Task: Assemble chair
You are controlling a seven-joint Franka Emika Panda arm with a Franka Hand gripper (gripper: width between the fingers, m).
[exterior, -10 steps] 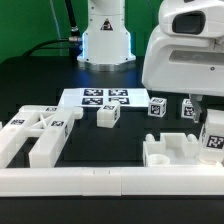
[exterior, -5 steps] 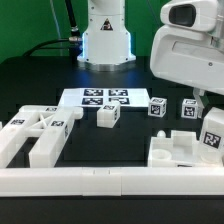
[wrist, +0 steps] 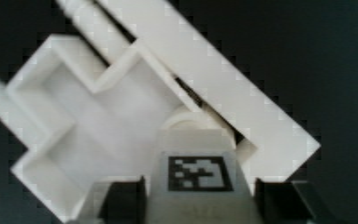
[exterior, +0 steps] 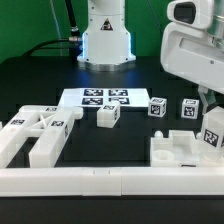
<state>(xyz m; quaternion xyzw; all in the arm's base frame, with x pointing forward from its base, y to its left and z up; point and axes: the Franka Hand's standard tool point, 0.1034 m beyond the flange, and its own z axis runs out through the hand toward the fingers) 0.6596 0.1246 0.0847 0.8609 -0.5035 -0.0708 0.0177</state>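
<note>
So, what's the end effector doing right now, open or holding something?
End effector: closed, holding a tagged white chair piece.

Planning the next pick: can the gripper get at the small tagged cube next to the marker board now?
Probably not yet. The gripper is shut on a tagged white part at the seat block, so its jaws are full. The cube stands free, nothing over it.

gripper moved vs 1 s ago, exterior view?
Yes. The gripper, shut on a tagged chair part, has shifted toward the exterior view's right, farther from the marker board.
</note>
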